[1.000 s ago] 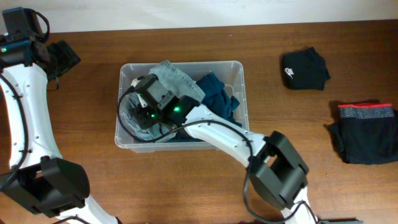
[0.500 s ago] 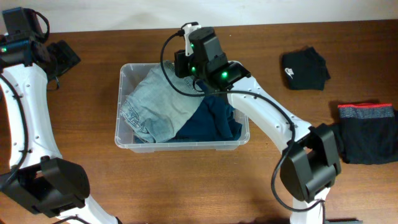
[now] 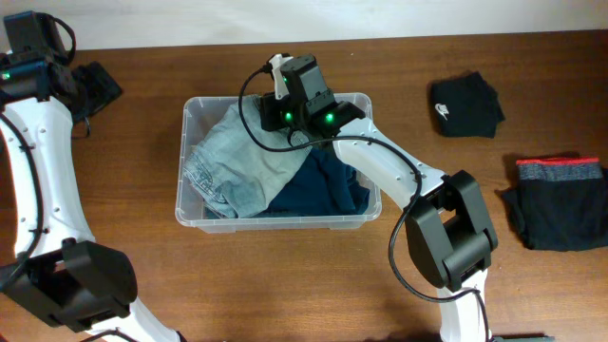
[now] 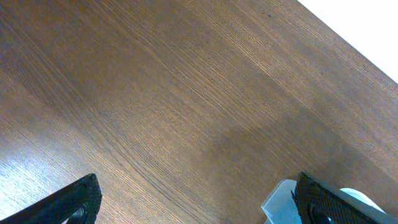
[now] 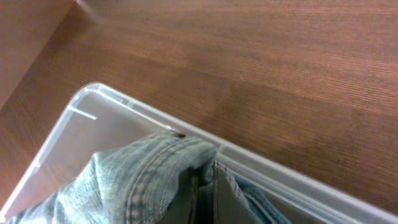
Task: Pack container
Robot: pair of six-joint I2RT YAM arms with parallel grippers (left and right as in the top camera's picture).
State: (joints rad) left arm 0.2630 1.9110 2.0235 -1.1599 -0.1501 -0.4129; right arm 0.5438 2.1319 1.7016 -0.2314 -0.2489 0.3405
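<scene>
Surface: brown wood-grain tabletop (image 3: 285, 275) with a pale strip of wall along its far edge.
Container: clear translucent rectangular plastic bin with rounded corners and a rolled rim (image 3: 275, 222), standing left of the tabletop's centre.
Contents, left: light blue faded denim garment (image 3: 237, 166), crumpled, filling the left and middle of the bin and reaching up to its far wall.
Contents, right: dark blue garment (image 3: 328, 185), bunched against the right wall and touching the denim.
Outside the bin: black folded garment with a small white logo (image 3: 465, 106) well off to the right near the far edge; nearer the right edge, a dark folded garment with a red and grey band (image 3: 556, 204) along its top.
Right arm: white links with black joints (image 3: 380, 171), stretched from the near side across the bin, its wrist over the far rim.
Right pincer: dark fingertips showing at the bottom centre of its wrist view; closed. Its wrist camera looks down on a fold of denim just inside the rim; whether that fold is pinched cannot be told.
Left arm: along the left edge, well apart from the bin.
Left pincer (image 4: 199, 202): spread wide, black fingertips (image 4: 78, 199) at opposite edges of its camera view, only bare wood between them, holding nothing.
</scene>
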